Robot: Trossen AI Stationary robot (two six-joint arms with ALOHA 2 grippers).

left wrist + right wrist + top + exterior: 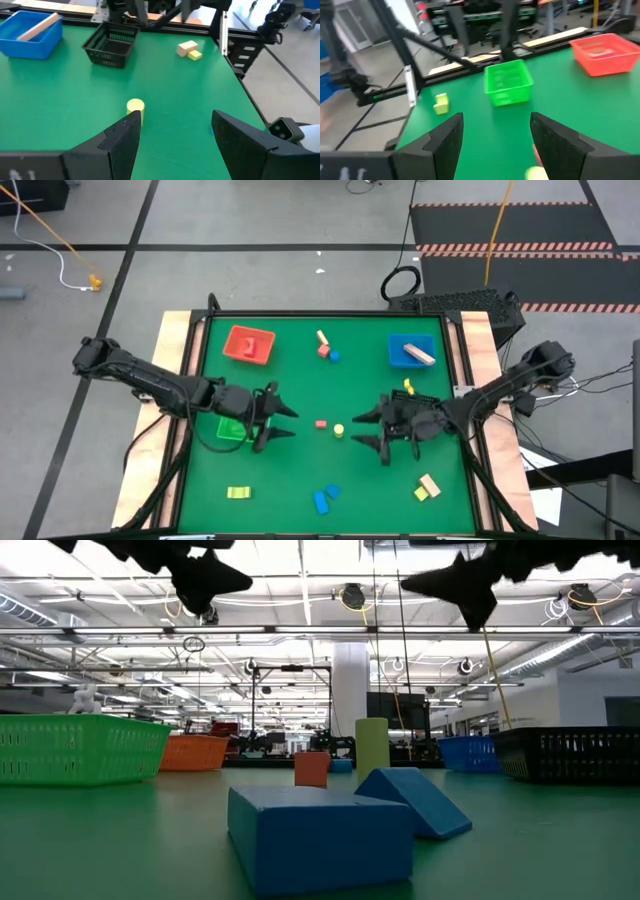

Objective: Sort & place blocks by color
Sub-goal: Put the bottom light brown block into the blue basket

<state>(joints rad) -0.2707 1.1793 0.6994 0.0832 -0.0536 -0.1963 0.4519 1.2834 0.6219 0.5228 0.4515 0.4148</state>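
while both arms hover above the middle of the green table [300,470], the left gripper [278,419] and the right gripper [372,430] face each other with fingers spread and nothing between them. between them lie a yellow cylinder [339,430] and a small red block [321,423]; the left wrist view shows the cylinder [135,106] just ahead of that gripper's fingers [122,142].

risks: with two grippers near the same pair of pieces, both reaching in together could bring the fingers into contact. the cylinder, being round, would likely roll if nudged off centre. the red block sits close beside it, so a wide closure might catch both colours at once.

containers: the red tray [249,344] at far left holds a red piece; the blue tray [411,351] at far right holds a tan bar [419,355] laid across it, a colour mismatch by the look of it. the green tray [233,427] lies partly under the left arm, and its contents cannot be told. a black mesh basket [111,44] sits on the right side.

other blocks are scattered: a tan, red and blue group [326,348] at far centre, yellow pieces [238,493] near left, blue blocks [325,498] near centre, tan and yellow pieces [427,487] near right.
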